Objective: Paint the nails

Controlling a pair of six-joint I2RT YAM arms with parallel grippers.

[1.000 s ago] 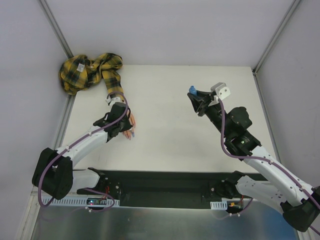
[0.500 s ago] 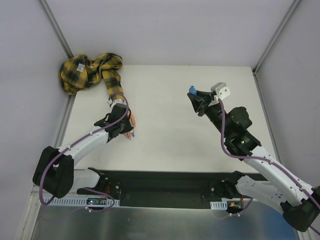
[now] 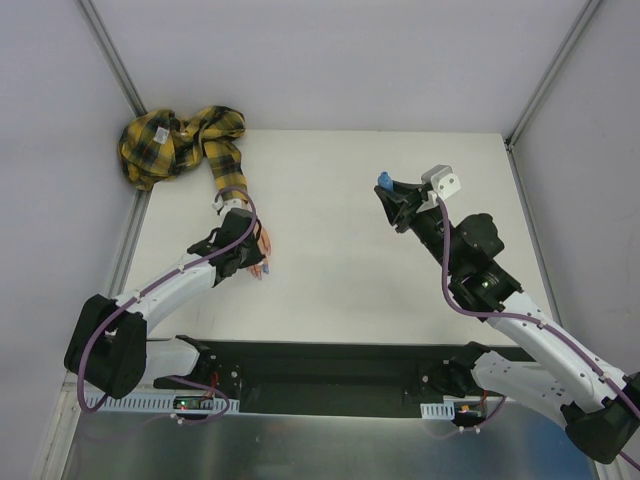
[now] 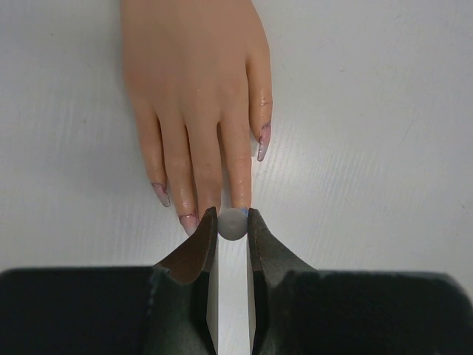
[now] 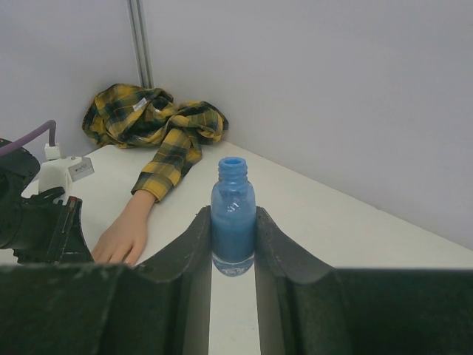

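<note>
A flesh-coloured mannequin hand [image 4: 192, 81] lies flat on the table, fingers pointing at my left gripper [image 4: 233, 219]. That gripper is shut on a small round grey-white brush cap [image 4: 233, 226], seen end-on, right over one fingertip whose nail it hides. A trace of blue shows beside the cap. Three glossy pinkish nails [image 4: 262, 140] show on the other fingers. My right gripper [image 5: 233, 222] is shut on an open, upright blue bottle [image 5: 233, 196], held off to the right [image 3: 384, 181], far from the hand [image 3: 263, 262].
The hand's yellow-black plaid sleeve [image 3: 180, 140] lies bunched in the table's far left corner. Grey walls and metal frame posts [image 3: 115, 60] enclose the table. A black base strip [image 3: 330, 365] runs along the near edge.
My left gripper has shifted slightly over the fingertips. The right arm and bottle have not moved.
</note>
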